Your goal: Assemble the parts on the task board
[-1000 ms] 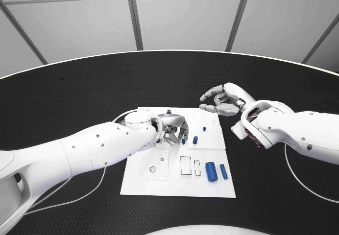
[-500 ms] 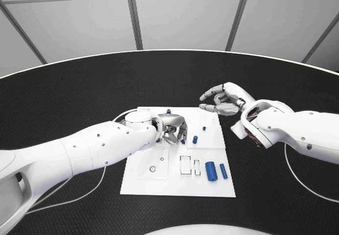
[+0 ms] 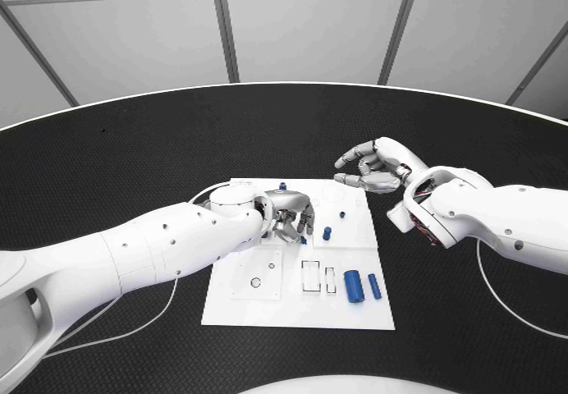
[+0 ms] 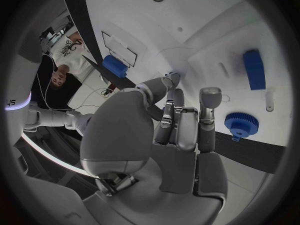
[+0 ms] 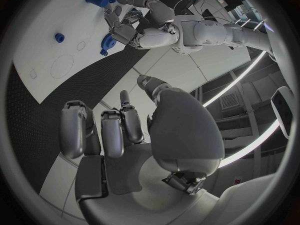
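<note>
Head view: we see the left hand [image 3: 288,217] on the task board [image 3: 296,308], fingers curled and holding nothing we can make out, a small blue part [image 3: 327,234] just at its 3 o'clock; two blue cylinders [image 3: 362,286] lie with long axes toward 12, near the board's front right. Left wrist view: a blue gear [image 4: 240,124] sits just off the fingertips [image 4: 209,96], untouched. Right wrist view: the right hand [image 5: 125,135] is loosely curled on nothing, well off the board, so the left is nearer.

Overhead head camera, 2 close wrist fisheyes

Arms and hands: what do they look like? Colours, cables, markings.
Both arms have smooth, rounded glossy white shells; small dark dots mark the left arm. A thin white cable loops off each arm onto the table. The right arm's wrist shows a dark opening rimmed in red. The left hand and right hand are silver-grey metal, with segmented fingers and paler pads.
</note>
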You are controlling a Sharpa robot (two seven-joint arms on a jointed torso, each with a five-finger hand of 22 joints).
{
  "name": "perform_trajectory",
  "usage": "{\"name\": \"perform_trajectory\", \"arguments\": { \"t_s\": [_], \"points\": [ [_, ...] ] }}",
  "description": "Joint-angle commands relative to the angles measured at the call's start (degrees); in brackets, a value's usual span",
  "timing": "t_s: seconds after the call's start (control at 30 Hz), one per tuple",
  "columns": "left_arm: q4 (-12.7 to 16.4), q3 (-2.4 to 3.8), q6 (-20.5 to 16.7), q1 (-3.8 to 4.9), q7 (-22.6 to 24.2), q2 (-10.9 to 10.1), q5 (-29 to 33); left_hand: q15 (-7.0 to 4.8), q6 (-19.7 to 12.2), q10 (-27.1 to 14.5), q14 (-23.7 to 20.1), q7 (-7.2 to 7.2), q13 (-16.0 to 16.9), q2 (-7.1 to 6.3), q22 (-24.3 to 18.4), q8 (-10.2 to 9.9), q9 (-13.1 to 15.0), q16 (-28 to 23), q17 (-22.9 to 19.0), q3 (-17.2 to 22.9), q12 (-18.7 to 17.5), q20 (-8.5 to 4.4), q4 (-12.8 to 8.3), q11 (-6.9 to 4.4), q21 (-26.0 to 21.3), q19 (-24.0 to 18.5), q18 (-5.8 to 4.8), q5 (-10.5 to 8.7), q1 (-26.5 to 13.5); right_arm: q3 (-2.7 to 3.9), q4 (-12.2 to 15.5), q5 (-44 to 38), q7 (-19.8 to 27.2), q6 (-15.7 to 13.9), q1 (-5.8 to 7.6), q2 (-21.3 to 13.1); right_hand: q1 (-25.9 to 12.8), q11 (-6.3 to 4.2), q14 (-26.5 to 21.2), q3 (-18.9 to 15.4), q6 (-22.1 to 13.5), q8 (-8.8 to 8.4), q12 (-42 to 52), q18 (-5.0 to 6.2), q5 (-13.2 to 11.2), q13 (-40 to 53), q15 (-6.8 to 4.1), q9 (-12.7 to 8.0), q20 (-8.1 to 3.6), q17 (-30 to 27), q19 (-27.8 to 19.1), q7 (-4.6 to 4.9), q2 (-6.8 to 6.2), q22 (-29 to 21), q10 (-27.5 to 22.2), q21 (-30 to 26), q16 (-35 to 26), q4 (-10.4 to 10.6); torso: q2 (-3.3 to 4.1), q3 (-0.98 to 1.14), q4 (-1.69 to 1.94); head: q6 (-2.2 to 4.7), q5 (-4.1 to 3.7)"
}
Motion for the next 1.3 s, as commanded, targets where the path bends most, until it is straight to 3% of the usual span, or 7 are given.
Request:
{"name": "perform_trajectory", "arguments": {
  "t_s": [0.03,0.23,0.5,0.97,1.3],
  "points": [
    [0.02,0.0,-0.17,0.0,-0.22,0.0,0.22,0.08,-0.12,-0.44,0.29,0.0,0.44,-0.45,-0.25,-0.26,0.09,0.31,0.23,-2.01,0.82,0.2,0.69,-0.23,-0.46,-0.35,0.64,-0.4,-1.46,0.0,0.01,0.0,0.0,0.0,0.0,0.0,-0.31,-0.06,4.58,-0.03,0.34,0.36,0.21,0.5,0.39,5.32,-0.46,-0.06,-0.29,9.68,1.46,-0.14,0.42,3.35,0.16,0.15,-0.03,0.26,-0.03,0.01,-0.01,-0.02,0.02],
    [-0.03,0.0,0.03,0.0,-0.77,0.04,0.48,0.15,-0.92,-1.34,0.31,0.1,1.2,-1.25,-0.88,-0.97,0.04,0.33,0.47,-5.6,1.89,0.28,2.06,-0.14,-1.13,-0.19,0.64,-0.29,-2.88,0.0,0.03,0.0,-0.01,0.01,0.0,-0.03,-0.31,-0.06,4.58,-0.03,0.34,0.36,0.21,0.5,0.39,5.32,-0.46,-0.06,-0.29,9.68,1.46,-0.14,0.42,3.35,0.16,0.15,-0.03,0.26,0.0,0.03,-0.04,-0.06,-0.04],
    [-0.01,0.0,0.56,0.01,-1.08,0.04,0.53,0.16,-0.91,-1.59,0.23,0.07,1.36,-1.35,-1.16,-1.04,0.07,0.31,0.32,-6.36,2.11,0.31,2.3,-0.13,-1.4,-0.23,0.68,-0.23,-2.97,0.0,0.04,0.0,-0.02,0.01,0.0,-0.06,-0.31,-0.06,4.58,-0.03,0.34,0.36,0.21,0.5,0.39,5.32,-0.46,-0.06,-0.29,9.68,1.46,-0.14,0.42,3.35,0.16,0.15,-0.03,0.26,-0.01,0.03,-0.01,-0.11,-0.07],
    [-0.55,-0.01,0.97,0.0,-1.35,0.42,0.34,-0.13,0.7,-1.59,0.43,-0.23,1.28,1.06,-1.36,-0.52,0.49,0.35,0.92,-5.21,1.96,0.04,1.71,-0.44,-1.52,0.19,0.67,-0.03,0.23,0.0,0.06,0.0,0.0,0.05,0.0,0.0,-0.31,-0.06,4.58,-0.03,0.34,0.36,0.21,0.5,0.39,5.32,-0.46,-0.06,-0.29,9.68,1.46,-0.14,0.42,3.35,0.16,0.15,-0.03,0.26,-0.01,0.04,-0.01,-0.13,-0.09],
    [-0.92,-0.02,1.35,-0.02,-1.55,0.65,0.07,-0.15,1.0,-1.33,0.51,-0.2,1.05,1.41,-1.21,-0.51,0.56,0.37,1.07,-4.31,1.61,-0.02,1.28,-0.42,-1.33,0.38,0.62,-0.03,1.02,0.0,0.05,0.0,-0.02,0.16,0.0,0.0,-0.31,-0.06,4.58,-0.03,0.34,0.36,0.21,0.5,0.39,5.32,-0.46,-0.06,-0.29,9.68,1.46,-0.14,0.42,3.35,0.16,0.15,-0.03,0.26,0.04,0.04,-0.05,-0.25,-0.08]
  ]
}}
